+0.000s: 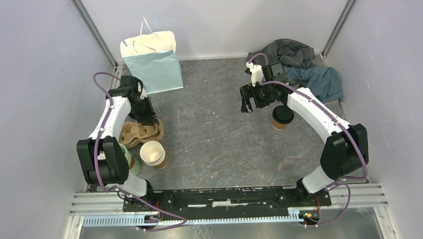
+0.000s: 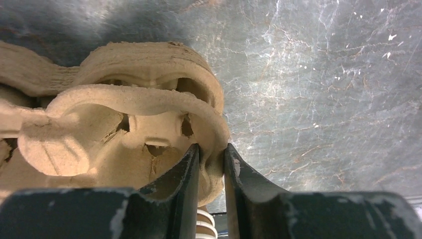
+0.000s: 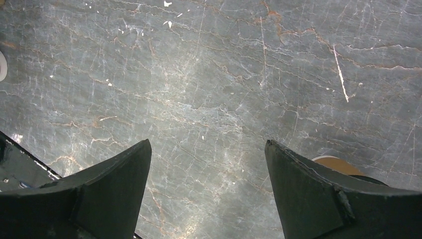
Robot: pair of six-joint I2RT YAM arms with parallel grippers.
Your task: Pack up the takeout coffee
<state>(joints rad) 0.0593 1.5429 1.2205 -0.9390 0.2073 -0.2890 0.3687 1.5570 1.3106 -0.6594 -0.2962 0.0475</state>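
the left tool (image 2: 211,149) is pinching the rim of a pulp cup carrier (image 2: 124,109), one dark finger inside a cup well and the other outside, with the thin wall squeezed between them. the carrier lies on the grey marbled surface (image 1: 215,140) at the left. just beside it on the near side, a stack of lidless cups (image 1: 153,153) stands upright, and a pale green cup (image 1: 127,157) is half hidden behind the left arm. a paper bag (image 1: 153,60) stands upright beyond the carrier, near the back wall. the right tool (image 3: 208,144) is spread wide and grips nothing, with only bare surface showing between its fingers. the takeout coffee (image 1: 282,117) stands upright on the surface with its black lid on, just beside that tool and under the right forearm, well apart from the carrier. a heap of cloth (image 1: 303,68) lies in the far right corner.
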